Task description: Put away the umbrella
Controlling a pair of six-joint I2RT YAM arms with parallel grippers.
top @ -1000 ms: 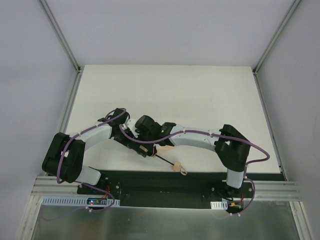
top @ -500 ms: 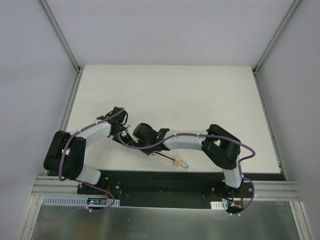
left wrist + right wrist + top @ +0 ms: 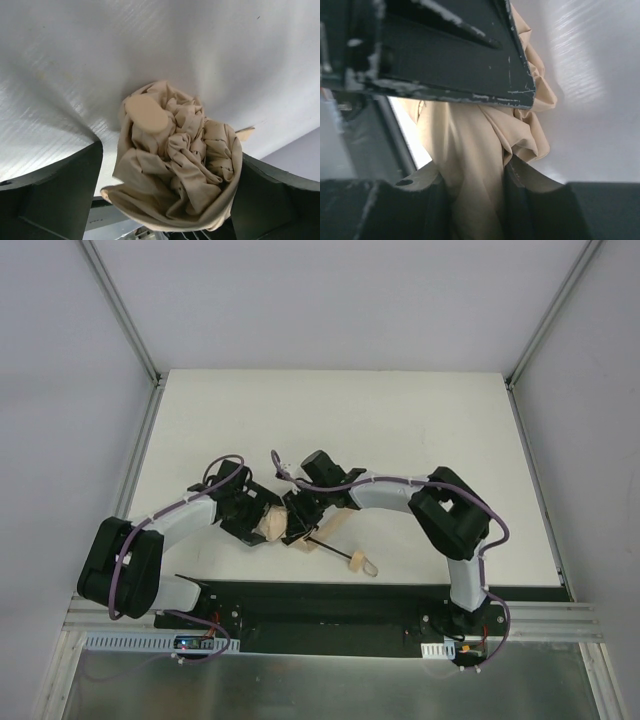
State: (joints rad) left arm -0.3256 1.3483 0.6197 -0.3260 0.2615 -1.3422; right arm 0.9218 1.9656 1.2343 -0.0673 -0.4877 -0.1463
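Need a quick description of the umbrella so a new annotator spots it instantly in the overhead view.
Look at the white table, near its front edge where the two arms meet. The umbrella is the crumpled beige bundle of fabric between the left gripper and the right gripper. Only it has a thin dark shaft running out to a small pale knob.

No readable text, labels, brands or numbers anywhere.

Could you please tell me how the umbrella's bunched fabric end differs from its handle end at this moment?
The fabric end is a crumpled beige bundle; the handle is a small, smooth, pale knob. The fabric end sits between the left hand and the right hand, whose fingers close on it, while the handle lies free on the table, touched by neither. A thin dark shaft joins the two ends.
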